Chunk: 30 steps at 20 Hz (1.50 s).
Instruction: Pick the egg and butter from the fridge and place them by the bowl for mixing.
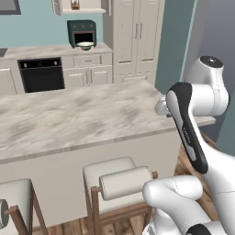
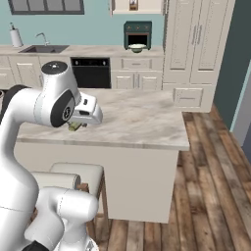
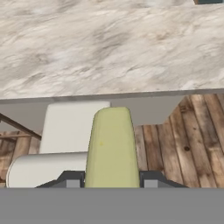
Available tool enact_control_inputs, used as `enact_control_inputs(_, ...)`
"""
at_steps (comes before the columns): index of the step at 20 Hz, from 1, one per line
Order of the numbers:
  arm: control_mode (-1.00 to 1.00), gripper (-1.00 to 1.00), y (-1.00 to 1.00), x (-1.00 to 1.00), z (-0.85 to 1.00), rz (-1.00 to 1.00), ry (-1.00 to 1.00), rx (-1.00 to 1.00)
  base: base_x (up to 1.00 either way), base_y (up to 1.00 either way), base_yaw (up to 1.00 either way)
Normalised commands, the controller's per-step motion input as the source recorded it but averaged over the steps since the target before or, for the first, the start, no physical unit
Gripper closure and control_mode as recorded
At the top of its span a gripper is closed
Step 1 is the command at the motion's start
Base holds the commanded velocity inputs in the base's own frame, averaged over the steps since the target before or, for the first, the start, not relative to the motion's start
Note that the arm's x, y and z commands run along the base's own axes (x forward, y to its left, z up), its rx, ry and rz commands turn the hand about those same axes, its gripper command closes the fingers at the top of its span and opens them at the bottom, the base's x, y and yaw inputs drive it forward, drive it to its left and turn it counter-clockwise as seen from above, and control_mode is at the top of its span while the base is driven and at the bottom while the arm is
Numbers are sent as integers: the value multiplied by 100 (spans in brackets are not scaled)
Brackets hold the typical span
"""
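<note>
A pale yellow-green block point(image 3: 111, 148) (butter, by the look) is clamped between the gripper point(image 3: 111, 180) fingertips, held above a marble counter point(image 3: 109, 48), cushioned stool point(image 3: 65, 131) and wood floor point(image 3: 183, 140).

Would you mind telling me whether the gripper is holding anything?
Yes: the gripper is shut on a pale yellow-green butter stick standing between its fingertips.

The island counter point(image 1: 69, 119) stands before the back counter point(image 2: 73, 50), where the bowl point(image 2: 137, 47) sits in front of the toaster oven point(image 2: 138, 35). Stools point(image 1: 114, 183) stand at the island's near side. The butter point(image 3: 112, 148), between the gripper's point(image 3: 112, 181) fingers, hangs at the island's near edge.
</note>
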Motion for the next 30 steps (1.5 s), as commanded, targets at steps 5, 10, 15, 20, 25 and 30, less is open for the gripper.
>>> enact_control_inputs(5, 100, 100, 0, 0, 0, 0, 0, 0, 30, -68, 0)
enact_control_inputs(10, 100, 100, 0, 0, 0, 0, 0, 0, -1, -72, -15)
enact_control_inputs(15, 100, 100, 0, 0, 0, 0, 0, 0, 4, -63, -27)
enact_control_inputs(20, 100, 100, 0, 0, 0, 0, 0, 0, 32, -45, -18)
enact_control_inputs(25, 100, 100, 0, 0, 0, 0, 0, 0, 35, -43, -16)
enact_control_inputs(30, 100, 100, 0, 0, 0, 0, 0, 0, 38, -40, -18)
